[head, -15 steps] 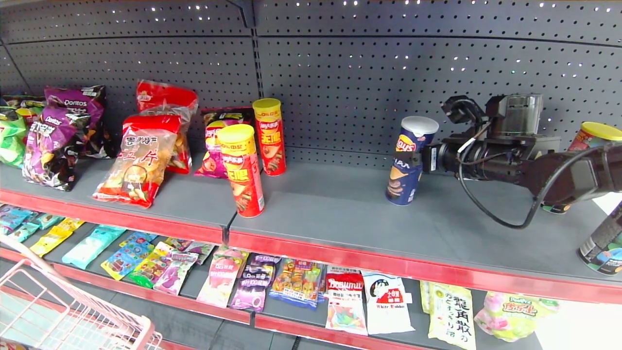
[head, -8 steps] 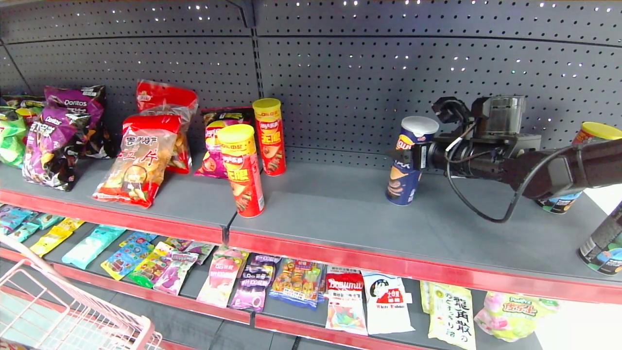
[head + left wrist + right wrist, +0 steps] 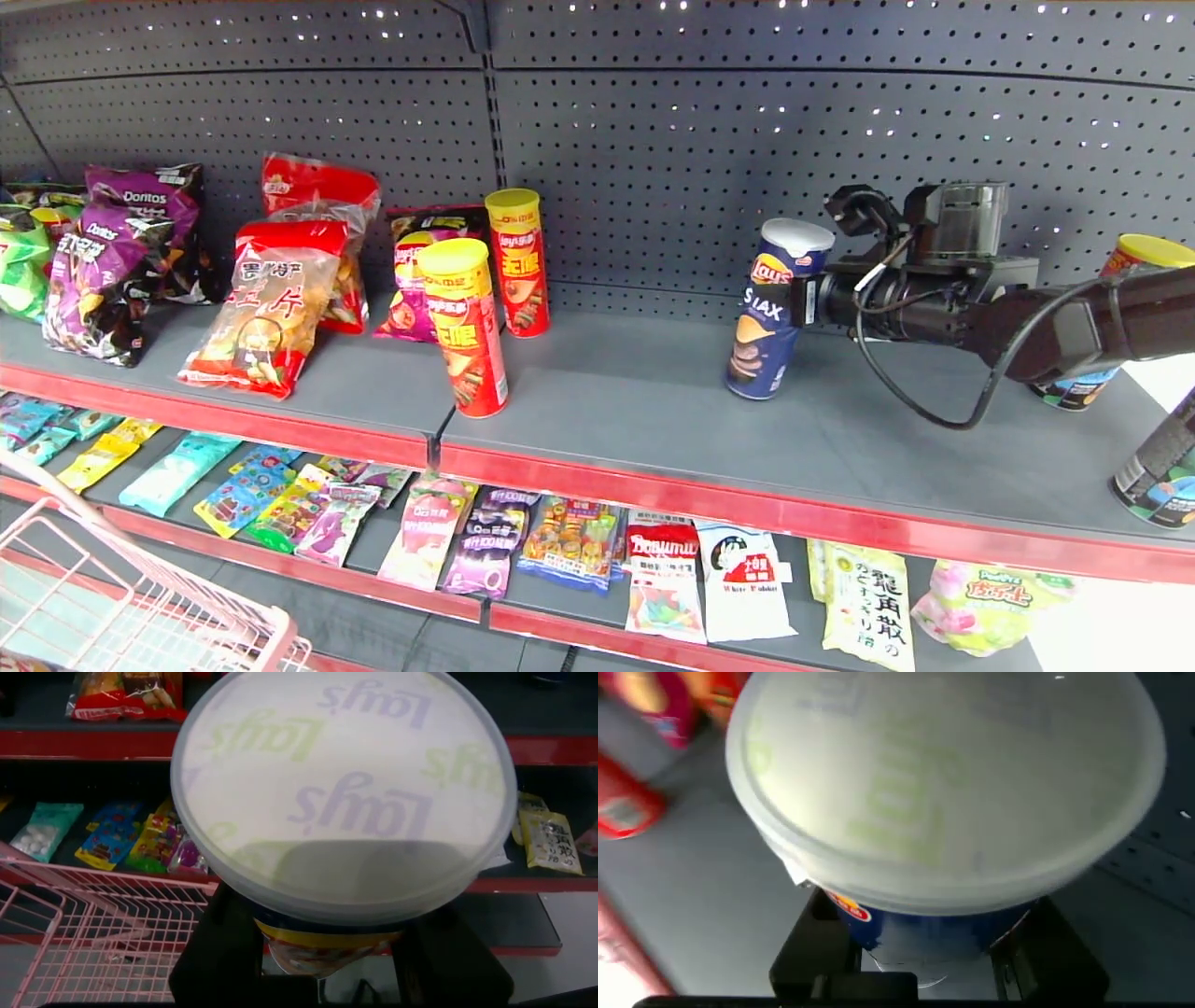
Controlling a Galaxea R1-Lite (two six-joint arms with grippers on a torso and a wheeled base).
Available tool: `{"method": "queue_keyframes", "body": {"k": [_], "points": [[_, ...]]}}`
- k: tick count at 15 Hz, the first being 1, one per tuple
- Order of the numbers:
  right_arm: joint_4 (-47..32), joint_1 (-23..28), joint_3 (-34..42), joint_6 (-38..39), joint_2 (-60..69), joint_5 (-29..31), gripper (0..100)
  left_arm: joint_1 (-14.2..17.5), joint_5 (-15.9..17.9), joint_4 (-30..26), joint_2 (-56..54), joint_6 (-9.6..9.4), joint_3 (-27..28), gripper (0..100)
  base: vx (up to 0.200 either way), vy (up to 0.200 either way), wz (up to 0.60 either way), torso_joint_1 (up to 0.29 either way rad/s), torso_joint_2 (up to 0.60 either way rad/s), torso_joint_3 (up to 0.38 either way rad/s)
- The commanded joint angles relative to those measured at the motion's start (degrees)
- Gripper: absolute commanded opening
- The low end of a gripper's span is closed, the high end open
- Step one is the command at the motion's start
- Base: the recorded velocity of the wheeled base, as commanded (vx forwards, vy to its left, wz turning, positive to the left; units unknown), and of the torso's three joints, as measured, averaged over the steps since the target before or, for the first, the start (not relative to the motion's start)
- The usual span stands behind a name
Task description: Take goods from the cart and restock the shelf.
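Note:
A blue chip can (image 3: 770, 317) with a white lid leans on the grey upper shelf (image 3: 635, 401), its top tipped to the right and its base low against the shelf surface. My right gripper (image 3: 794, 301) comes in from the right and is shut on the can's upper half. In the right wrist view the same blue can (image 3: 943, 812) sits between my right gripper's (image 3: 934, 952) fingers. My left gripper (image 3: 327, 952) is shut on a yellow-bodied chip can (image 3: 341, 784) with a white lid, held above the pink cart (image 3: 84, 924).
Two red chip cans (image 3: 464, 327) and several chip bags (image 3: 271, 308) stand left of the blue can. More cans (image 3: 1130, 271) stand at the shelf's right end. Snack packets (image 3: 663, 569) line the lower shelf. The cart's corner (image 3: 112, 597) is at bottom left.
My right arm has shifted left with the blue can. The can now leans more, and its base sits a little further left.

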State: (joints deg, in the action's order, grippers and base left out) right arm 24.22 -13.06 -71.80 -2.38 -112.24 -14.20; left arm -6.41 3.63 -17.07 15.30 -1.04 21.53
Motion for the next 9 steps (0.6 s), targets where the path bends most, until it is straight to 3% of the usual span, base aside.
{"method": "queue_keyframes", "body": {"k": [1, 4, 7, 9], "points": [[-0.40, -0.04, 3.25, -0.17, 8.09, -5.57, 0, 0.00, 0.06, 0.02, -0.01, -0.02, 0.00, 0, 0.000, 0.000, 0.00, 0.000, 0.00, 0.000], [-0.32, 0.31, 8.96, -2.46, 13.01, -8.91, 0, -0.09, 0.15, 0.02, -0.01, -0.02, 0.00, 0, 0.000, 0.000, 0.00, 0.000, 0.00, 0.000], [-0.40, 4.18, 11.33, -14.67, 14.15, -21.13, 0, -0.09, 0.15, 0.02, 0.08, -0.02, 0.00, 0, 0.000, 0.000, 0.00, 0.000, 0.00, 0.000], [-0.49, 4.09, 12.83, -16.34, 14.24, -22.27, 0, -0.09, 0.15, 0.10, -0.01, -0.02, 0.09, 0, 0.000, 0.000, 0.00, 0.000, 0.00, 0.000]]}}
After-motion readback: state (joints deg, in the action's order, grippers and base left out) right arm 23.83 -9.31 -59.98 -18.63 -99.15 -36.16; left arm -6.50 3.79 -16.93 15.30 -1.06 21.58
